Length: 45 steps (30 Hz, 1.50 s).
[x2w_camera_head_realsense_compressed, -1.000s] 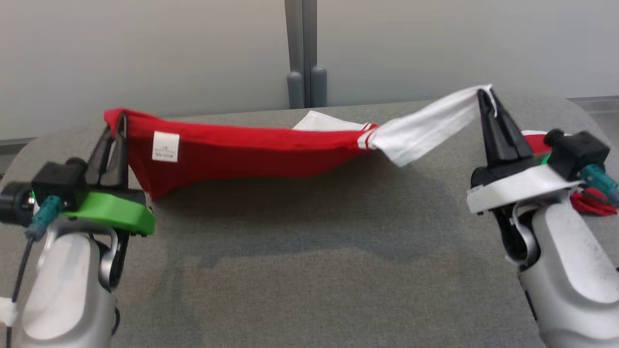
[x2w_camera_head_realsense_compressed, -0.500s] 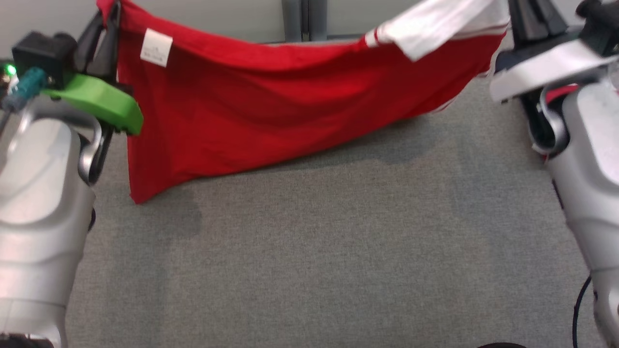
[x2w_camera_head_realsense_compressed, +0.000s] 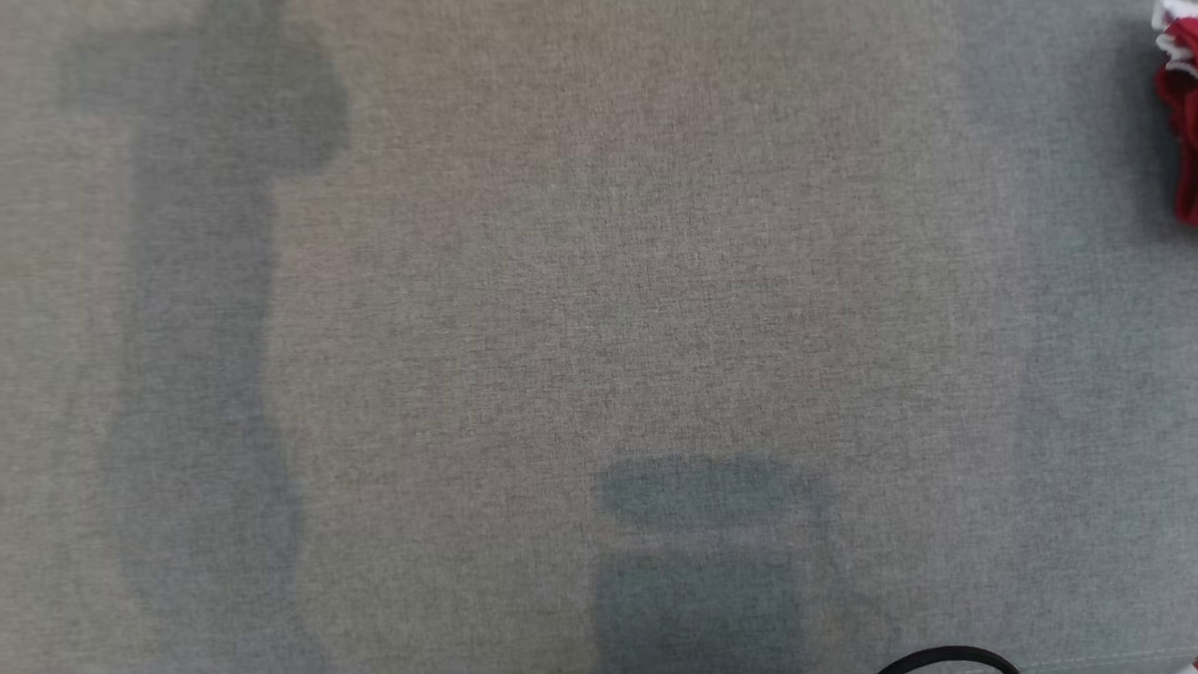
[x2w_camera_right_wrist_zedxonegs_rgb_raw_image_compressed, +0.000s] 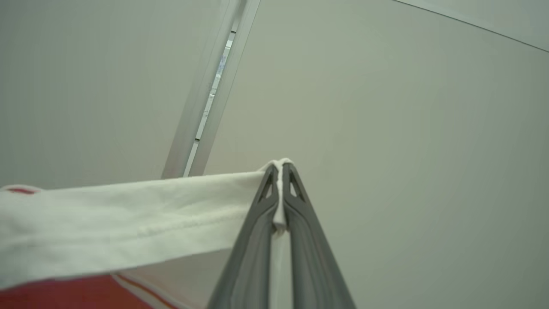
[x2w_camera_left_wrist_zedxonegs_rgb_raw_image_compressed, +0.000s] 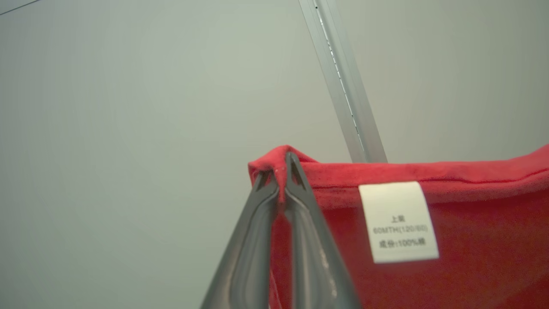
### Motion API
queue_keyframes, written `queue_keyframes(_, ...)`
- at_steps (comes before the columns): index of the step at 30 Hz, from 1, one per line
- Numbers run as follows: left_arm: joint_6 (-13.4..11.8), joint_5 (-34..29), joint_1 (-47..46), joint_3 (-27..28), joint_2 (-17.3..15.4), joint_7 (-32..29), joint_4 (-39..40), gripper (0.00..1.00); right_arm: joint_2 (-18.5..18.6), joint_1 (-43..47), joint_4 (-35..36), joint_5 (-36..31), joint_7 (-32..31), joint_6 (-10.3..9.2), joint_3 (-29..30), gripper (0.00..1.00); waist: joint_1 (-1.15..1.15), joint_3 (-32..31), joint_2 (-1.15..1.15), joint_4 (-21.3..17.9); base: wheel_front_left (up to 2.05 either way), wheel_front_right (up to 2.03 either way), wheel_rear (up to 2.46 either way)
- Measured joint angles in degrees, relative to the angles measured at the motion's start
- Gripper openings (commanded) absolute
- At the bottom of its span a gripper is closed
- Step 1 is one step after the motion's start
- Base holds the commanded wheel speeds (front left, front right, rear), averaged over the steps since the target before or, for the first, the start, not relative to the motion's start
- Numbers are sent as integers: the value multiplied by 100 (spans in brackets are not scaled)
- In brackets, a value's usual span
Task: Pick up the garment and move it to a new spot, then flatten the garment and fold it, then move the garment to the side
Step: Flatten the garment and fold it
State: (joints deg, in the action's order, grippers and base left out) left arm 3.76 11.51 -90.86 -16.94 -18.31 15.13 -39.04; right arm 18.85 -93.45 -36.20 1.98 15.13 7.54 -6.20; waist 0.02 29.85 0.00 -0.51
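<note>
Left wrist view: left gripper (x2w_camera_left_wrist_zedxonegs_rgb_raw_image_compressed: 278, 168) pinches garment (x2w_camera_left_wrist_zedxonegs_rgb_raw_image_compressed: 472, 274) corner.
Right gripper (x2w_camera_right_wrist_zedxonegs_rgb_raw_image_compressed: 279, 171) clamps white sleeve (x2w_camera_right_wrist_zedxonegs_rgb_raw_image_compressed: 128, 223), running to 9 o'clock.

Looks straight down on a soft grey table top (x2w_camera_head_realsense_compressed: 599, 281). Shows a long dark shadow (x2w_camera_head_realsense_compressed: 206, 281) on the left and a blocky shadow (x2w_camera_head_realsense_compressed: 711, 552) low in the middle. Has a bit of red and white cloth (x2w_camera_head_realsense_compressed: 1181, 122) at the top right edge and a thin black wire (x2w_camera_head_realsense_compressed: 950, 657) curving at the bottom right.
</note>
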Motion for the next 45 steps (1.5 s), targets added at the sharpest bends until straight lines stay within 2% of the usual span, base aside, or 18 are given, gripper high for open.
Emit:
queue_keyframes(4,110,-75,61,83,9,0,109,0,-67,-293,181,-205,0,-1,290,0,0,235,0,-75,0,0,0)
queue_keyframes(9,232,-49,878,199,-16,0,60,0,-99,39,221,-135,0,0,332,0,-1,432,0,-180,0,0,0)
queue_keyframes(13,277,13,1729,407,12,-1,22,0,-125,959,416,417,0,0,66,0,0,552,0,-227,0,0,0)
queue_keyframes(19,330,282,3477,953,420,-1,187,0,77,3013,1202,1484,-1,1,-77,0,-1,437,0,-181,0,0,0)
queue_keyframes(24,357,299,4896,1263,734,-1,240,0,118,4965,1806,2217,-10,1,-91,0,-2,95,0,-153,0,0,0)
queue_keyframes(29,380,361,5954,1753,968,5,157,0,37,6481,1792,2747,-10,2,-226,0,-2,-393,0,-193,0,0,0)
queue_keyframes(33,382,372,6534,2027,1113,8,110,0,21,7091,1630,2920,-11,3,-402,0,-2,-724,0,-245,0,0,0)
queue_keyframes(38,381,269,7398,2042,1285,7,252,0,-75,7914,1280,3254,-11,3,-580,0,-2,-1300,0,-335,0,0,0)
queue_keyframes(45,381,360,8610,2376,1483,5,464,0,-224,8972,1071,3333,-10,3,-822,0,-2,-2097,0,-432,0,0,0)
